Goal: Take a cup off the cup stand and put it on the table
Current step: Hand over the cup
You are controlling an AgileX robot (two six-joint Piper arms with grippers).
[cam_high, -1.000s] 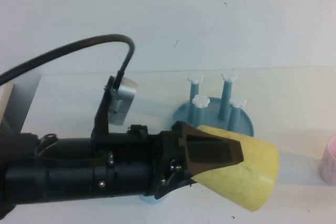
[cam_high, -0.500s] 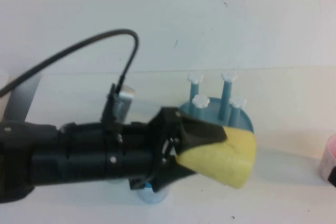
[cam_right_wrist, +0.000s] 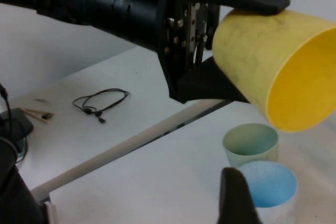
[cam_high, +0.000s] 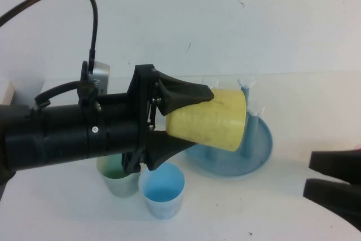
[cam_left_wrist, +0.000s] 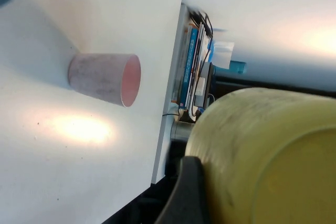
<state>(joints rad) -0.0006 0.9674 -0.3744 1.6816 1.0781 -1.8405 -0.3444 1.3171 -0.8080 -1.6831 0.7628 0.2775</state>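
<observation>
Half the cup stand [cam_high: 256, 145] hides behind the cup [cam_high: 211, 119].

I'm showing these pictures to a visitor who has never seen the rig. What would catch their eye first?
The yellow cup, lying sideways in the air, clamped by the left gripper over the blue cup stand. Next, the green cup and blue cup standing upright below the arm, and the right gripper, fingers apart, at the table's right edge.

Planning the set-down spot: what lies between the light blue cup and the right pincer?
In the high view, only bare table lies between the light blue cup and the open right pincer. The left pincer holds the yellow cup above.
</observation>
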